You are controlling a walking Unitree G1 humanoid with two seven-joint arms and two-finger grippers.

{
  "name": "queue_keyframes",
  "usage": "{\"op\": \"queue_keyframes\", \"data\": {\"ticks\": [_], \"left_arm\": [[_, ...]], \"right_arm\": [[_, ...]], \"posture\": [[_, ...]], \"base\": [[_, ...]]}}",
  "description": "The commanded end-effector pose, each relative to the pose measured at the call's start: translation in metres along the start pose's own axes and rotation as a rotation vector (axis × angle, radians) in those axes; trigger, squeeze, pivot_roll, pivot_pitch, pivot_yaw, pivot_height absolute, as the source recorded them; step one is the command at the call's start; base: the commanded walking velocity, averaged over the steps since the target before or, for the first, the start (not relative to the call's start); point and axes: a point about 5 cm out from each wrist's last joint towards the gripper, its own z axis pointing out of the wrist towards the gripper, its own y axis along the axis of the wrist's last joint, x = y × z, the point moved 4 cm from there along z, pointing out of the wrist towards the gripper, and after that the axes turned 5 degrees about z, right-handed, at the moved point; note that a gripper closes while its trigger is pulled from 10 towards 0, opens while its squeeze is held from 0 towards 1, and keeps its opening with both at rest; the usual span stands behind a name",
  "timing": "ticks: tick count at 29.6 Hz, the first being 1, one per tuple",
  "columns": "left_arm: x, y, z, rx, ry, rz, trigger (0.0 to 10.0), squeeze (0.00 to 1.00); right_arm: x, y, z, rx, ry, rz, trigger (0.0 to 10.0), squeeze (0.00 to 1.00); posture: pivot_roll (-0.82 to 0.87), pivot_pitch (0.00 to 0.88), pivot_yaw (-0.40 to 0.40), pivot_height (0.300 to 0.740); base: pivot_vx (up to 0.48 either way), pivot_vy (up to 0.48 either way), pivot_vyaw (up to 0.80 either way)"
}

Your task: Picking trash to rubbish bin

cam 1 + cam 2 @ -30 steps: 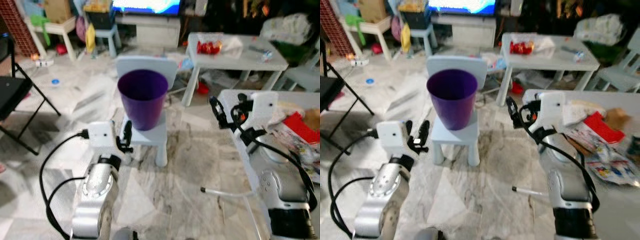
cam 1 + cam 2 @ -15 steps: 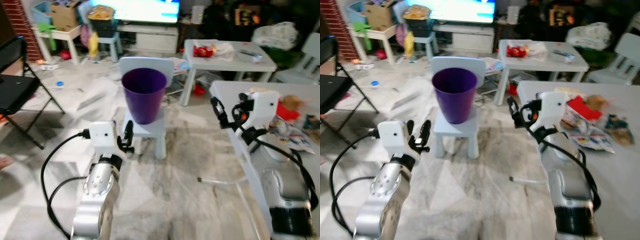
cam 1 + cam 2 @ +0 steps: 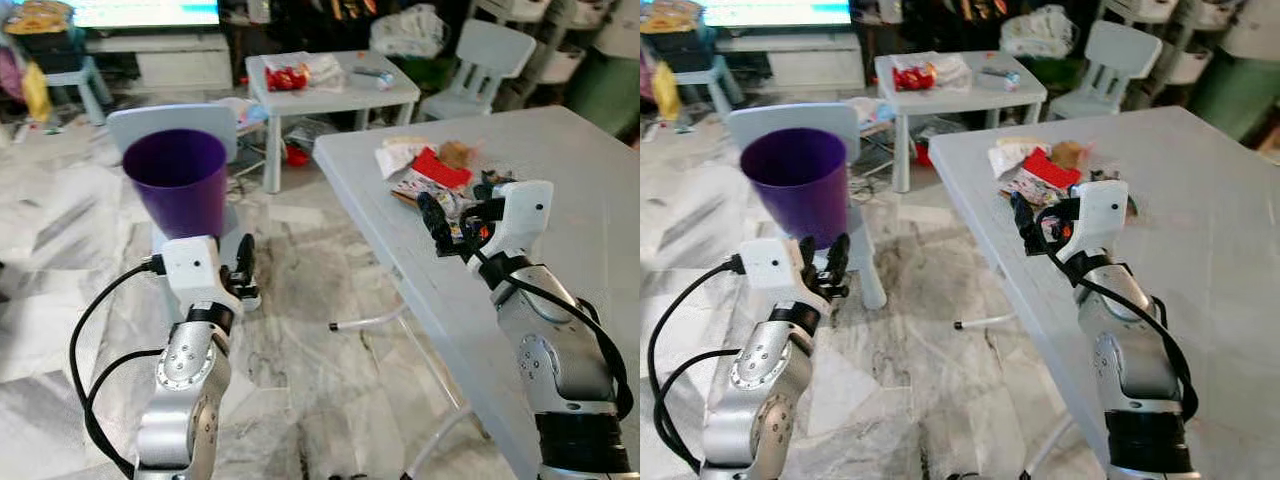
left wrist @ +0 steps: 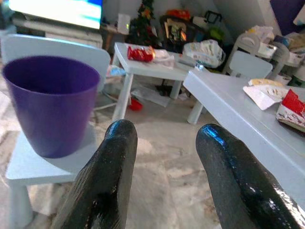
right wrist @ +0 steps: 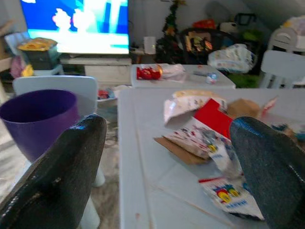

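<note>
Bin upright on small chair

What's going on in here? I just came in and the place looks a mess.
A humanoid robot stands at a grey table that has wrappers and paper scraps piled on it. Its right tool is raised at the table's edge near the pile, fingers open and empty. Its left tool is also open, near a purple bin standing on a small chair.

The purple bin looks like smooth matt plastic, seated on a pale plastic chair. Beside it, the grey table has a smooth matt top carrying glossy printed wrappers and crumpled paper. The floor is polished veined marble
</note>
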Motion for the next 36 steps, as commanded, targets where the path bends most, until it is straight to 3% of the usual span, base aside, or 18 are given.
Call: {"op": "queue_keyframes", "data": {"ticks": [1,15,26,31,36], "left_arm": [[-0.003,-0.001,0.003,0.010,0.005,-0.029,10.0,0.00],[0.011,0.000,0.008,0.020,0.061,-0.059,10.0,0.00],[0.012,-0.001,0.008,0.030,0.068,-0.060,10.0,0.00],[0.013,-0.002,0.008,0.036,0.069,-0.061,10.0,0.00],[0.013,-0.002,0.009,0.038,0.068,-0.062,10.0,0.00]], "right_arm": [[-0.003,0.003,0.000,-0.001,-0.005,-0.008,10.0,0.97],[-0.002,0.002,0.002,0.011,-0.006,-0.015,10.0,0.95],[-0.003,0.003,0.001,0.002,-0.010,-0.009,10.0,0.94],[-0.001,0.004,0.001,-0.004,-0.004,-0.014,10.0,0.85],[-0.002,0.004,0.001,-0.003,-0.006,-0.015,10.0,0.83]], "posture": [[0.03,0.099,-0.102,0.740],[0.03,0.105,-0.102,0.740],[0.03,0.107,-0.101,0.740],[0.03,0.109,-0.100,0.740],[0.03,0.109,-0.100,0.740]], "base": [[0.000,0.000,-0.80],[0.000,0.000,-0.80],[0.000,0.000,-0.79],[0.000,0.295,0.00],[0.000,0.466,0.00]]}}
